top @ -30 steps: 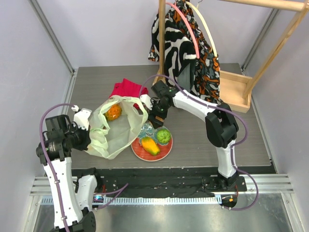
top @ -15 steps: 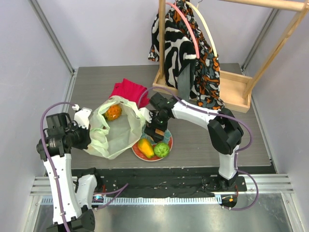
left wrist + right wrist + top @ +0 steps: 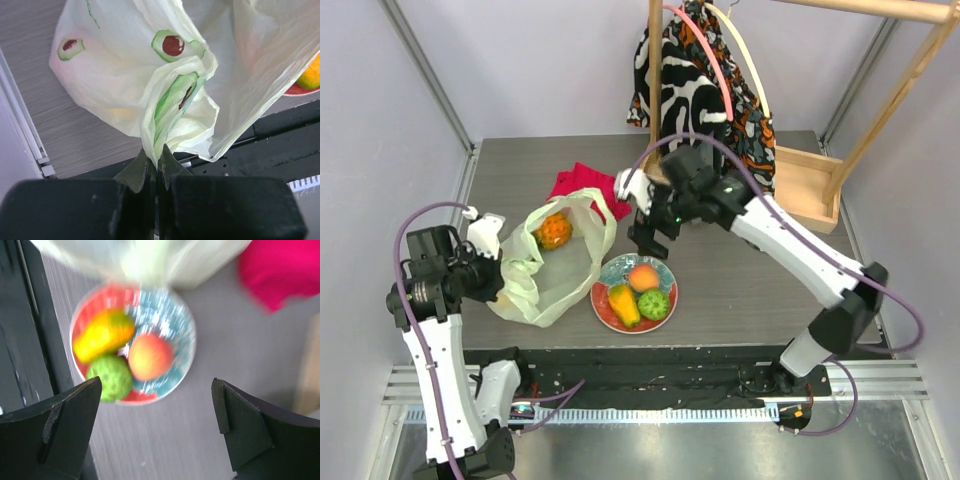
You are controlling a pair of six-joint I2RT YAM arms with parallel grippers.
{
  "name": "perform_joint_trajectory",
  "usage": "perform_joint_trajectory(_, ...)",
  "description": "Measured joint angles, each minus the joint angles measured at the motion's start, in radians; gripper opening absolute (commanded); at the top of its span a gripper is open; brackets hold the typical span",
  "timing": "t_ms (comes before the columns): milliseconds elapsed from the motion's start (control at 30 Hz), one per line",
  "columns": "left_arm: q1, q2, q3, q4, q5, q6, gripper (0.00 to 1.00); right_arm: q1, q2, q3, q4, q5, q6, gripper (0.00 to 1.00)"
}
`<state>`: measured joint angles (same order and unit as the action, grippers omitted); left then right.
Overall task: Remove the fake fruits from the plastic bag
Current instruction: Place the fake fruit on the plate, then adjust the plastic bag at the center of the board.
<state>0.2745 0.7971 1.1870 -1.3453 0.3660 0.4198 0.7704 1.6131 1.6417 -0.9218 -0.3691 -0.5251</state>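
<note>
Pale yellow-green and crinkly, the plastic bag (image 3: 560, 280) lies slumped on the grey counter (image 3: 760, 290) with its mouth gaping upward. One orange fruit (image 3: 554, 231) sits inside it near the far rim. Just to the bag's right, a plate (image 3: 675, 292) holds three fake fruits already taken out: a mango (image 3: 623, 304), a peach (image 3: 643, 277) and a green fruit (image 3: 655, 303). The left tool (image 3: 156, 167) is clenched on a bunched fold of the bag's near-left edge. The right tool (image 3: 650, 240) hangs released and empty, jaws wide, above the far edge of the plate beside the bag's mouth. The step in hand looks like fetching the orange fruit. To do it well, the left tool should hold its fold taut so the mouth gapes. The right tool should come down through the opening from above, its jaws either side of the fruit alone and clear of the thin film. A red cloth (image 3: 585, 185) lies just beyond the bag.
</note>
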Motion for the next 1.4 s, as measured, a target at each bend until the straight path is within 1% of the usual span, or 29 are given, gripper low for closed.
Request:
perform_joint_trajectory(33, 0.000, -0.003, 0.012, 0.000, 0.000, -0.003, 0.00, 0.000, -0.023, 0.032, 0.011, -0.006, 0.018, 0.99)
perform_joint_trajectory(100, 0.000, -0.003, 0.054, -0.008, 0.002, -0.019, 0.00, 0.001, -0.071, 0.106, 0.085, -0.036, 0.085, 0.95)
perform_joint_trajectory(200, 0.000, -0.010, 0.114, -0.010, 0.014, -0.040, 0.00, 0.014, -0.103, 0.164, 0.214, -0.078, 0.169, 0.83)
perform_joint_trajectory(233, 0.000, -0.011, 0.133, -0.010, 0.022, -0.045, 0.00, 0.029, -0.101, 0.175, 0.257, -0.092, 0.194, 0.76)
perform_joint_trajectory(333, 0.000, -0.009, 0.177, -0.010, 0.031, -0.050, 0.00, 0.091, -0.051, 0.184, 0.353, -0.136, 0.242, 0.67)
perform_joint_trajectory(400, 0.000, 0.000, 0.212, -0.018, 0.031, -0.050, 0.00, 0.141, 0.017, 0.177, 0.384, -0.148, 0.259, 0.61)
perform_joint_trajectory(500, 0.000, 0.010, 0.261, -0.016, 0.020, -0.045, 0.00, 0.193, 0.138, 0.164, 0.410, -0.141, 0.295, 0.54)
perform_joint_trajectory(567, 0.000, 0.009, 0.291, -0.016, 0.006, -0.045, 0.00, 0.215, 0.227, 0.164, 0.426, -0.122, 0.330, 0.54)
perform_joint_trajectory(633, 0.000, -0.003, 0.309, -0.015, -0.008, -0.045, 0.00, 0.225, 0.324, 0.173, 0.435, -0.082, 0.365, 0.57)
perform_joint_trajectory(767, 0.000, -0.027, 0.320, -0.018, -0.015, -0.045, 0.00, 0.218, 0.483, 0.225, 0.436, 0.050, 0.383, 0.60)
perform_joint_trajectory(867, 0.000, 0.002, 0.335, -0.026, -0.005, -0.055, 0.00, 0.184, 0.581, 0.306, 0.439, 0.157, 0.390, 0.61)
perform_joint_trajectory(967, 0.000, 0.117, 0.413, -0.045, 0.018, -0.075, 0.00, 0.094, 0.641, 0.400, 0.450, 0.216, 0.409, 0.61)
perform_joint_trajectory(1100, 0.000, 0.365, 0.632, -0.039, 0.066, -0.103, 0.00, -0.063, 0.665, 0.533, 0.474, 0.275, 0.409, 0.66)
perform_joint_trajectory(1167, -0.001, 0.488, 0.736, -0.019, 0.098, -0.119, 0.00, -0.131, 0.665, 0.589, 0.514, 0.309, 0.393, 0.67)
perform_joint_trajectory(1200, -0.005, 0.546, 0.792, -0.020, 0.112, -0.127, 0.00, -0.153, 0.665, 0.609, 0.530, 0.335, 0.382, 0.68)
perform_joint_trajectory(1267, -0.020, 0.700, 0.972, -0.013, 0.138, -0.152, 0.00, -0.183, 0.665, 0.650, 0.573, 0.388, 0.350, 0.68)
perform_joint_trajectory(1367, -0.033, 0.870, 1.222, 0.014, 0.169, -0.193, 0.00, -0.176, 0.663, 0.676, 0.620, 0.439, 0.299, 0.68)
perform_joint_trajectory(1400, -0.035, 0.901, 1.272, 0.030, 0.182, -0.210, 0.00, -0.167, 0.658, 0.675, 0.628, 0.450, 0.284, 0.68)
